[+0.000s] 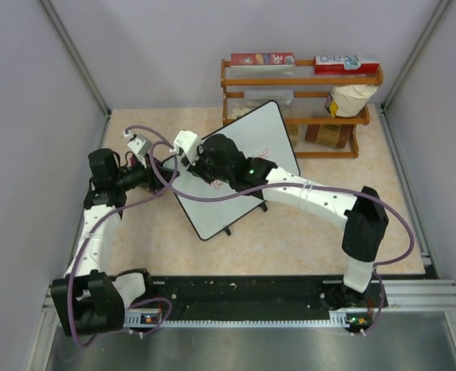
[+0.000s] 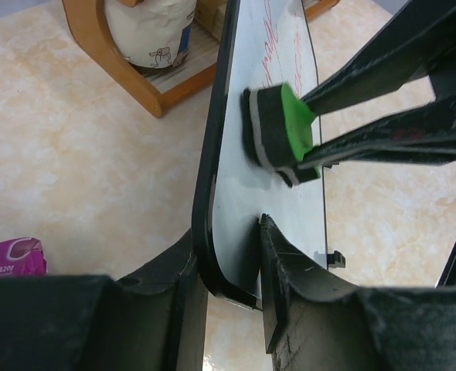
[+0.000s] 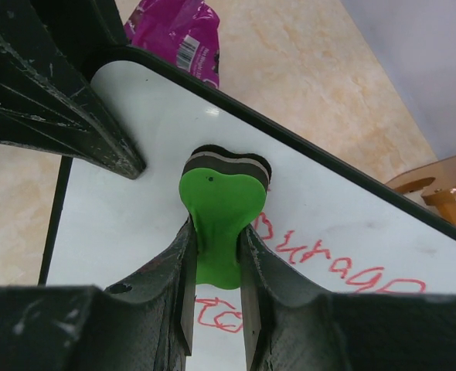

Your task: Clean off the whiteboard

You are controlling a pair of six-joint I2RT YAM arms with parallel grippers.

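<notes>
Clamping narrowly, the left gripper (image 2: pixel 229 232) pinches the whiteboard (image 2: pixel 247 197) by its framed edge; the right gripper (image 3: pixel 216 228) squeezes a green eraser (image 3: pixel 220 193) pressed onto the board near red handwriting (image 3: pixel 328 267). The board stands tilted on the beige table (image 1: pixel 305 239), wooden rack (image 1: pixel 301 79) behind.

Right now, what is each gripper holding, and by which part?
The left gripper clamps the whiteboard by its framed edge near a corner. The right gripper pinches the green eraser by its handle.
</notes>
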